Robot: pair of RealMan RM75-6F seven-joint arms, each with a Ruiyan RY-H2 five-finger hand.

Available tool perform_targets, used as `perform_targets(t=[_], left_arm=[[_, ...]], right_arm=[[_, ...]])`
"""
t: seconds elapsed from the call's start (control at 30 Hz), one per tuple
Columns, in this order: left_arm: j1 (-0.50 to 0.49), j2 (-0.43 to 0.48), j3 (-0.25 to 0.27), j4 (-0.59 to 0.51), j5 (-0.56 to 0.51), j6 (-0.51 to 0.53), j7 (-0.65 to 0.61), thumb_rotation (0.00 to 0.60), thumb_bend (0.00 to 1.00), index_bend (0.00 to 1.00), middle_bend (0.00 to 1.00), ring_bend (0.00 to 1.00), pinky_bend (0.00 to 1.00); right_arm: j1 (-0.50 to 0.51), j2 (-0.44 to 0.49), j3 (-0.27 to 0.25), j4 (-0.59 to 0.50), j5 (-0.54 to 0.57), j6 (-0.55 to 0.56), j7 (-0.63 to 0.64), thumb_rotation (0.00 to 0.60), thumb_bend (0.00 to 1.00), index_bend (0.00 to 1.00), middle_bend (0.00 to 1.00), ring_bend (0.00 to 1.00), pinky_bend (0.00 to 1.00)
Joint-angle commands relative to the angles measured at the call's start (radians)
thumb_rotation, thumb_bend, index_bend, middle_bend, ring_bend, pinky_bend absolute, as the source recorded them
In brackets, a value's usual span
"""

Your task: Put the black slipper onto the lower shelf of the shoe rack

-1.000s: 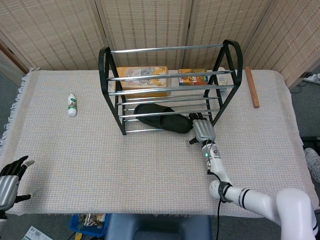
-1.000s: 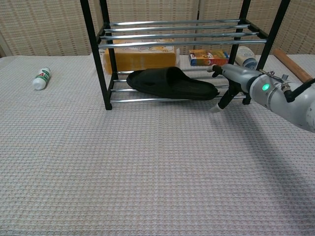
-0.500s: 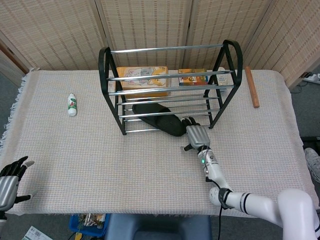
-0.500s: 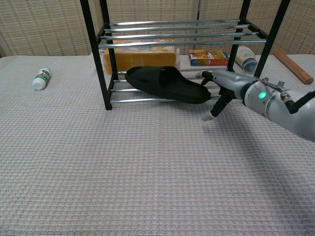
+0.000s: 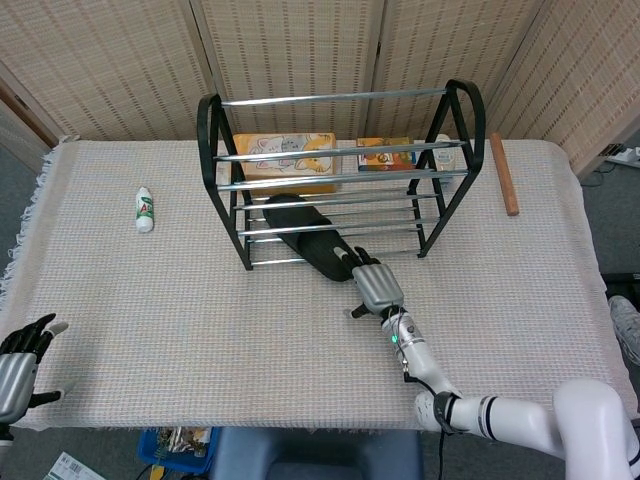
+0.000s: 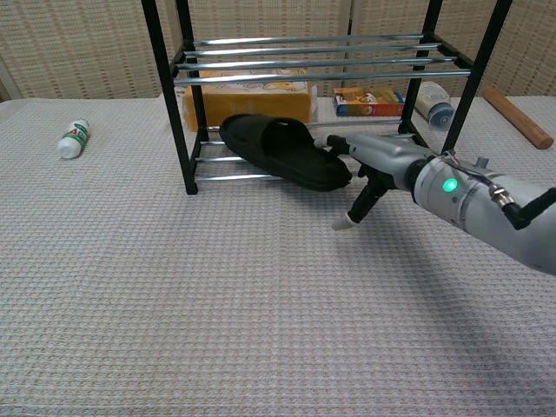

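Note:
The black slipper (image 5: 303, 234) (image 6: 280, 151) lies at a slant on the lower shelf (image 6: 224, 176) of the black shoe rack (image 5: 209, 131) (image 6: 185, 130). Its near end sticks out past the front bar. My right hand (image 5: 373, 286) (image 6: 375, 165) is just in front of the rack. Its fingers are stretched out flat against that near end, touching it without gripping, and the thumb points down. My left hand (image 5: 20, 362) rests far away at the table's front left corner with its fingers spread, holding nothing.
A white bottle (image 5: 145, 209) (image 6: 73, 139) lies left of the rack. A wooden stick (image 5: 504, 173) (image 6: 517, 116) lies to its right. Behind the rack stand a yellow box (image 5: 285, 155) (image 6: 248, 102), a smaller box (image 5: 385, 152) (image 6: 368, 102) and a small bottle (image 6: 432, 102).
My right hand has moved left and toward the table's front, staying against the slipper. The slipper has slid left and turned, so its near end now pokes out over the front bar.

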Motion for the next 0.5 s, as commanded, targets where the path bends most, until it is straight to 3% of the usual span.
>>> perform_targets(t=[0.03,0.5], left_arm=[[0.000,-0.001,-0.001,0.001,-0.001,0.000,0.000,0.600,0.15,0.21,0.12,0.15,0.19],[0.003,0.001,0.000,-0.005,0.004,0.007,0.003,0.600,0.15,0.21,0.12,0.15,0.19]], right_arm=[[0.006,-0.010,-0.002,-0.003,-0.007,-0.002,-0.002,0.600,0.00,0.00,0.12,0.07,0.20],[-0.021,0.018,-0.034,-0.065,-0.095,0.030,0.030,0.600,0.00,0.00,0.12,0.07,0.20]])
